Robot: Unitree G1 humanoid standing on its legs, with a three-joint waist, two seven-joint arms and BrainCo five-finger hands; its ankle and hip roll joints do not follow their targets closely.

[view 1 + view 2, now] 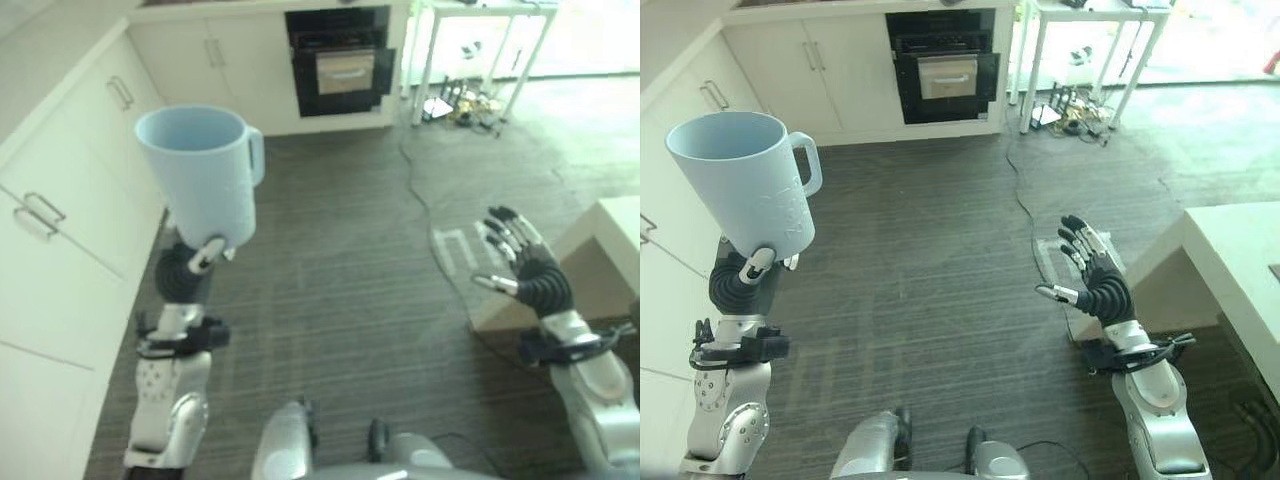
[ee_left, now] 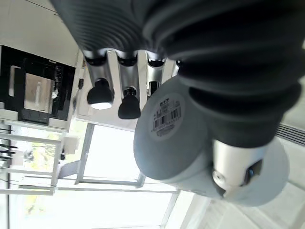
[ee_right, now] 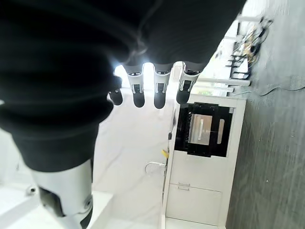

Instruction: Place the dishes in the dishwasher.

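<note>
A pale blue mug (image 1: 205,165) with a side handle stands upright and raised at the left, held by its base in my left hand (image 1: 190,268). In the left wrist view the mug's round base (image 2: 164,136) with a sticker sits between the thumb and the curled fingers (image 2: 100,93). My right hand (image 1: 530,265) is raised at the right with straight, spread fingers and holds nothing. Its fingers (image 3: 159,90) also show straight in the right wrist view. The black built-in appliance (image 1: 338,60) sits in the far cabinet wall.
White cabinets with metal handles (image 1: 60,200) run along the left. A white table (image 1: 490,40) with cables under it stands at the far right. A pale block (image 1: 610,250) sits at the right edge. Dark striped floor (image 1: 340,260) lies between.
</note>
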